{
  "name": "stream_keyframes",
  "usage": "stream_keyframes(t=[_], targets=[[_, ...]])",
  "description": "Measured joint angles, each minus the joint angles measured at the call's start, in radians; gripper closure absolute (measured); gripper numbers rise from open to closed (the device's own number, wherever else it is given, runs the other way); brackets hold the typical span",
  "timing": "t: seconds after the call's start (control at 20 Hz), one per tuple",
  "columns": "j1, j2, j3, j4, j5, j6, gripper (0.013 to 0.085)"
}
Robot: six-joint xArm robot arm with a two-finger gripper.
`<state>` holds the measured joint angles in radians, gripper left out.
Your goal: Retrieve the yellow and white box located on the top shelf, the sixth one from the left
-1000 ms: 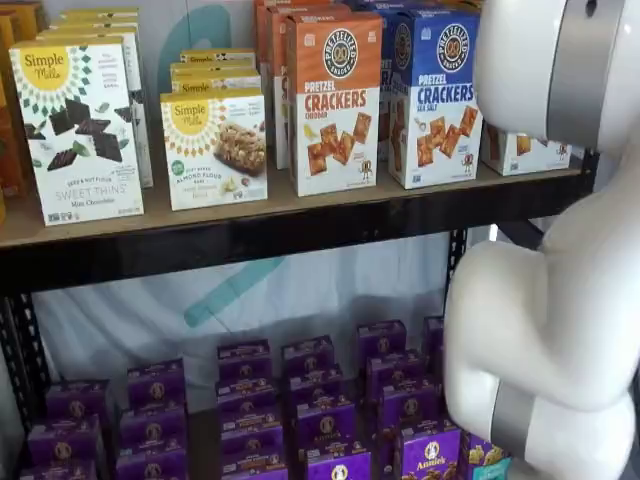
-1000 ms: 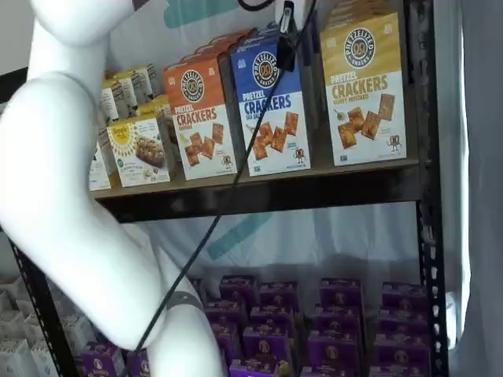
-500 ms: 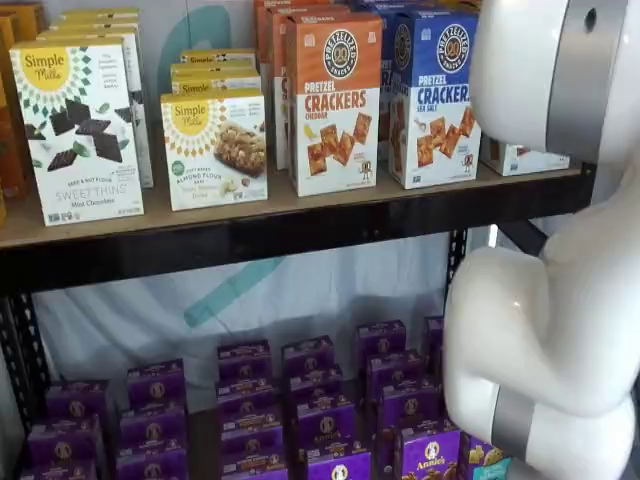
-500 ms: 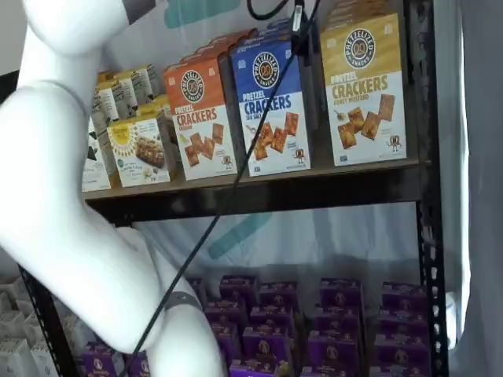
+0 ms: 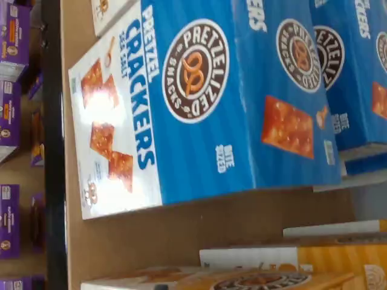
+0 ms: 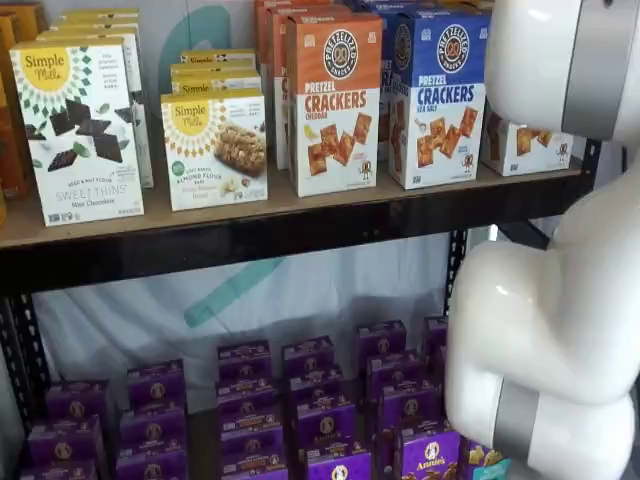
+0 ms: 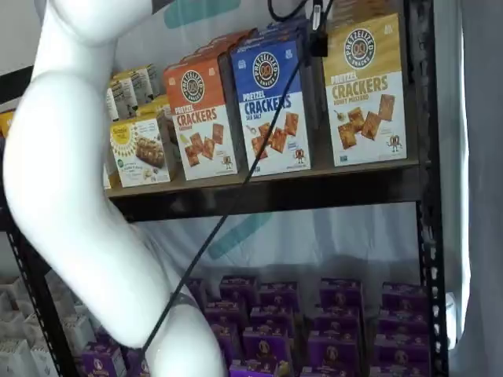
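The yellow and white box (image 7: pixel 365 90) stands at the right end of the top shelf (image 7: pixel 267 192), beside a blue Pretzel Crackers box (image 7: pixel 271 106). In a shelf view only its white lower front (image 6: pixel 530 145) shows past the white arm (image 6: pixel 560 300). My gripper (image 7: pixel 318 31) hangs from the upper edge as a black piece with a cable, in front of the gap between the blue and yellow boxes. Its fingers show no clear gap, and no box is in them. The wrist view shows the blue box (image 5: pixel 199 103) close up and part of the yellow box (image 5: pixel 290 266).
An orange Pretzel Crackers box (image 7: pixel 200 114) and white Simple Mills boxes (image 6: pixel 215 145) fill the rest of the shelf. Several purple boxes (image 6: pixel 320 410) sit on the lower level. A black upright (image 7: pixel 424 157) stands just right of the yellow box.
The black gripper piece and its cable have moved right, from in front of the blue box to the gap before the yellow box. The white arm has shifted with it.
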<state>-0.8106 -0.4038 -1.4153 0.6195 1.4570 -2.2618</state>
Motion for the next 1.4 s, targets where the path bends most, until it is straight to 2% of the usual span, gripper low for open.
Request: stream_keyframes(t=[0.4, 0.65, 0.9, 1.4], targets=[[0.038, 0.065, -0.055, -0.051, -0.016, 0.014, 0.013], [0.06, 0.141, -0.17, -0.126, 0.079, 0.052, 0.013], [0.069, 0.177, -0.224, -0.134, 0.099, 0.068, 0.013], [0.111, 0.242, -0.322, -0.215, 0.139, 0.096, 0.013]])
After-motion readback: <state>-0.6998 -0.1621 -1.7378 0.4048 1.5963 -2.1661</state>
